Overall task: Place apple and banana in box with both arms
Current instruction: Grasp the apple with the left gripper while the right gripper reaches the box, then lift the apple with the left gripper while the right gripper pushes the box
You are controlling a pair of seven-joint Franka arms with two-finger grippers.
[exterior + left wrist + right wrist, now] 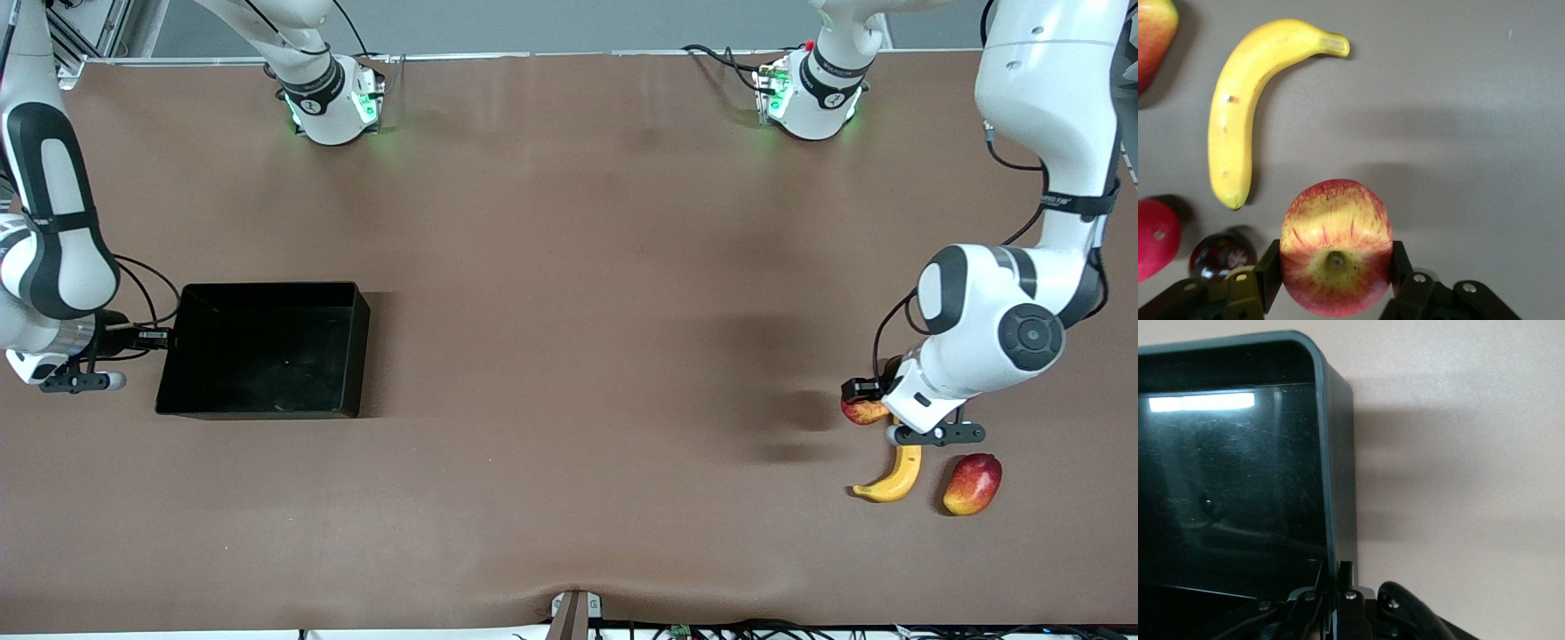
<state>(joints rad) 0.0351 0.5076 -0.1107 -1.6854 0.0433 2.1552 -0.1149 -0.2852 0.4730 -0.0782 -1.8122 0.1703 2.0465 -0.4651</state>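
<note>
The streaked red and yellow apple [1336, 243] sits between the fingers of my left gripper [1335, 270], which is shut on it from both sides. In the front view this apple [864, 412] shows under my left gripper [867, 393], at the left arm's end of the table. The yellow banana [893, 478] [1238, 113] lies on the table beside the apple, nearer to the front camera. The black box [360, 356] stands toward the right arm's end. My right gripper [164, 338] [1337, 587] is shut on the box's thin end wall [1338, 487].
A red-yellow mango [972, 484] [1153, 33] lies beside the banana. A smooth red fruit [1155, 237] and a small dark round fruit [1221, 253] lie close to the apple. The box's floor [1238, 487] is bare.
</note>
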